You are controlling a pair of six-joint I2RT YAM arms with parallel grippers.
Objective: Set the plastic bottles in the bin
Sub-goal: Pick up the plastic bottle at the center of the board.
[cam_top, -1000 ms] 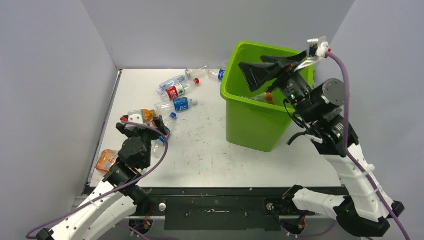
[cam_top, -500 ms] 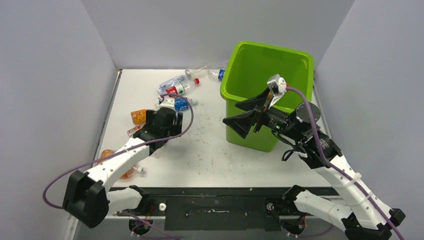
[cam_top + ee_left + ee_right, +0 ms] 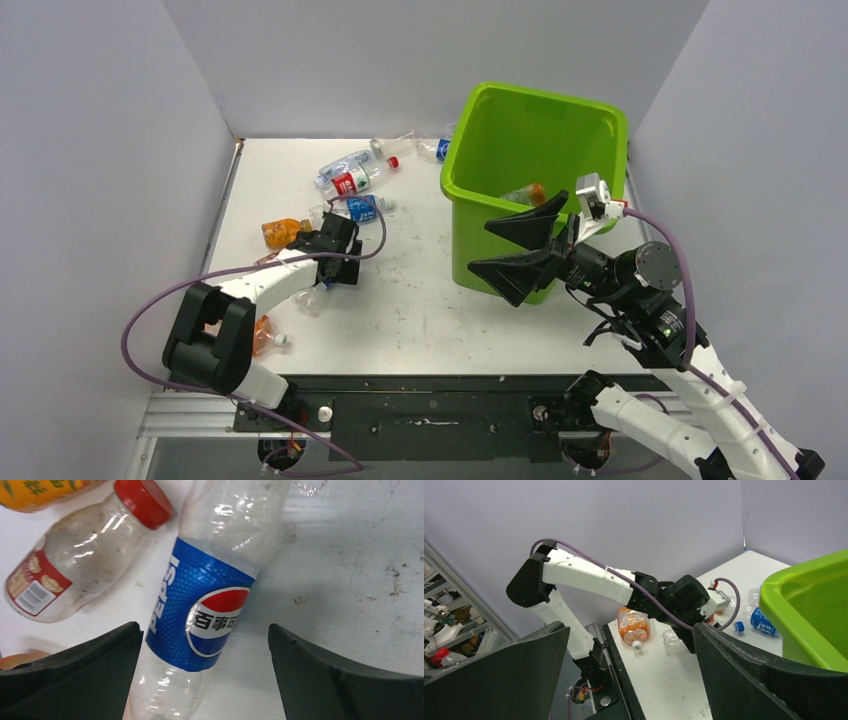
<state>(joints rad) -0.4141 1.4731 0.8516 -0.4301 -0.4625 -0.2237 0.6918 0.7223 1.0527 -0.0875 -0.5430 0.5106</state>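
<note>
One white table (image 3: 420,310), one lime-green bin (image 3: 540,95) on its far right, upright. Two arms. Right gripper (image 3: 480,247) hangs just in front of the bin's near wall, fingers spread wide, holding nothing; it points left across the table. Left gripper (image 3: 335,262) is down among the bottles at table left, also spread wide, fingers either side of a clear Pepsi bottle (image 3: 210,605) lying flat, no contact seen. Bottles outside the bin: at least eight counted, all lying down, some hidden under the left arm. Just beside the Pepsi one: a red-capped bottle (image 3: 65,575), then an orange bottle (image 3: 40,487). One squashed orange bottle (image 3: 262,335) lies alone near the front-left edge. One orange bottle in the bin (image 3: 528,193).
</note>
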